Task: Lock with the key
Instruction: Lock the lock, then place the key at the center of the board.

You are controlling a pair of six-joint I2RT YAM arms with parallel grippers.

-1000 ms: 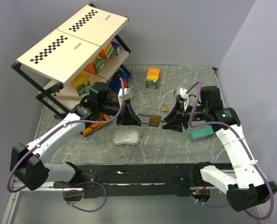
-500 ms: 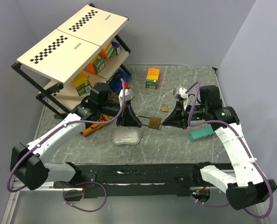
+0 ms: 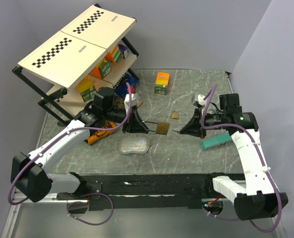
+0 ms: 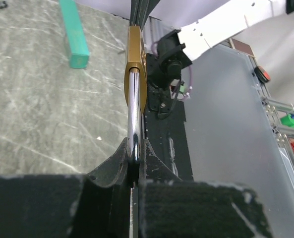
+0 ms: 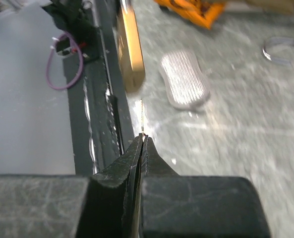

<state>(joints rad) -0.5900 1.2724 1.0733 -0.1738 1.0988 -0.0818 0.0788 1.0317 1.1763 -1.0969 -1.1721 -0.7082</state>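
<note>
A brass padlock (image 3: 162, 128) hangs well above the table, held by its steel shackle (image 4: 133, 114) in my left gripper (image 4: 133, 148), which is shut on it. The brass body (image 4: 135, 64) points away from the wrist camera. My right gripper (image 3: 182, 131) is a short way to the right of the padlock and is shut on the thin key (image 5: 143, 116). The key's blade sticks out of my right gripper (image 5: 143, 139) toward the padlock (image 5: 129, 54), with a gap between the blade tip and the lock.
A teal block (image 3: 216, 141) lies right of my right gripper. A small second padlock (image 3: 175, 115) and an orange-green box (image 3: 161, 83) lie farther back. A clear ribbed lid (image 3: 135, 145) and an orange tool (image 3: 98, 136) lie near the left arm. A shelf rack (image 3: 82, 54) stands at the back left.
My right gripper closed at the padlock, then drew back to the right with the key, leaving a gap. My left gripper and the padlock stayed where they were.
</note>
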